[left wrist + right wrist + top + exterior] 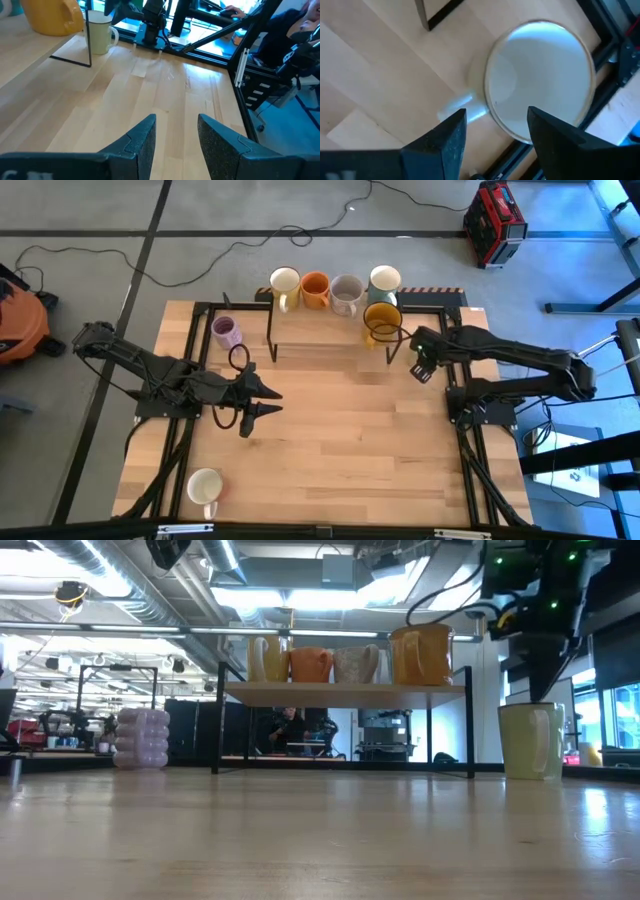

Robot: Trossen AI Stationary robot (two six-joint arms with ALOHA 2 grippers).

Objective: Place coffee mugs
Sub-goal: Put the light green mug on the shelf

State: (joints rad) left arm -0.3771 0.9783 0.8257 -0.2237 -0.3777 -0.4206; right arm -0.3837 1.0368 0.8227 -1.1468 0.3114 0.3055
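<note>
On the shelf of the black rack (pixel 300 330) stand a cream mug (pixel 285 283), an orange mug (pixel 315 288), a grey-beige mug (pixel 346 293), a mint-blue mug (pixel 384 280) and an amber mug (pixel 382 320). The lilac mug (pixel 226 332) stands on the table left of the rack. A second cream mug (pixel 204 487) sits near the near-left corner. My right gripper (pixel 495 135) hangs open just above a third cream mug (pixel 540 80), upright on the table right of the rack (pixel 530 740). My left gripper (pixel 262 402) is open over the table's middle.
The rack's thin black legs (pixel 88 37) stand close to the third cream mug. Black frame rails (pixel 470 440) run along the table's edges. Bare wood (pixel 340 440) stretches across the middle and near side of the table. Cables and a red case lie on the floor beyond.
</note>
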